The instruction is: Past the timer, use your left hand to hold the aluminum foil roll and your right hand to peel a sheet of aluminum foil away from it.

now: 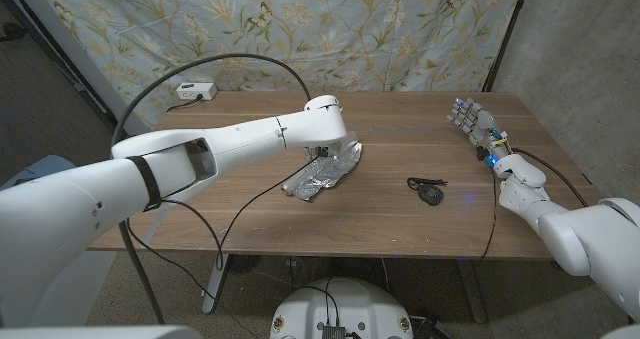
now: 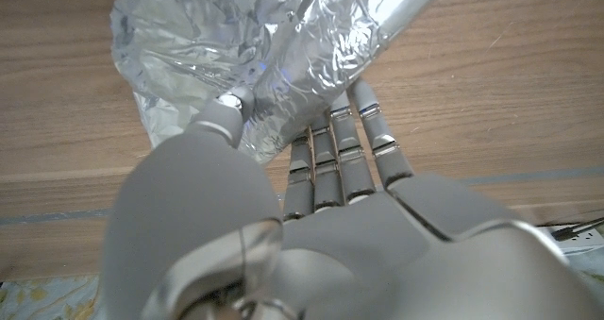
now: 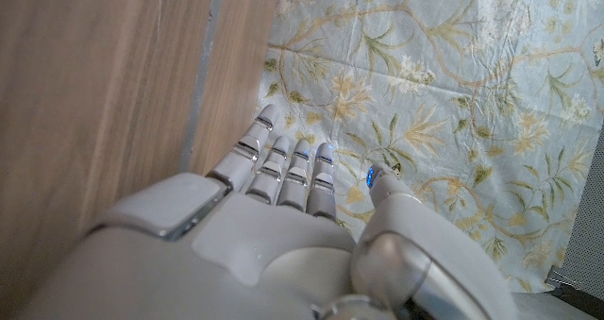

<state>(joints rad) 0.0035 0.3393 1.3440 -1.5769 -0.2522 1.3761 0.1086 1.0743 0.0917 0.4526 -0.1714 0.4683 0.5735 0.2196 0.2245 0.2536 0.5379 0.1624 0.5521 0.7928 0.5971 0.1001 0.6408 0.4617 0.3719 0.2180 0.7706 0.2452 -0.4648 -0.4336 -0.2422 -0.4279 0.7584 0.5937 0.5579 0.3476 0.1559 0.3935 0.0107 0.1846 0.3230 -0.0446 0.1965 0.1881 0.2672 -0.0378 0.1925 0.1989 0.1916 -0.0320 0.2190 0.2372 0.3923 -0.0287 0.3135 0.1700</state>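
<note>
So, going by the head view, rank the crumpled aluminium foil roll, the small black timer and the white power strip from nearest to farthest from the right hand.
From the right hand:
1. Small black timer, toward the table's front, right of middle.
2. Crumpled aluminium foil roll, mid-table, under the left hand.
3. White power strip, far-left corner.

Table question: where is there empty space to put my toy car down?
The widest bare wood is the table's left part, between the white power strip at the back and the front edge, though the left arm crosses above it. A smaller patch lies between the black object and the right hand. It is crowded mid-table, where the left hand meets the aluminum foil roll.
</note>
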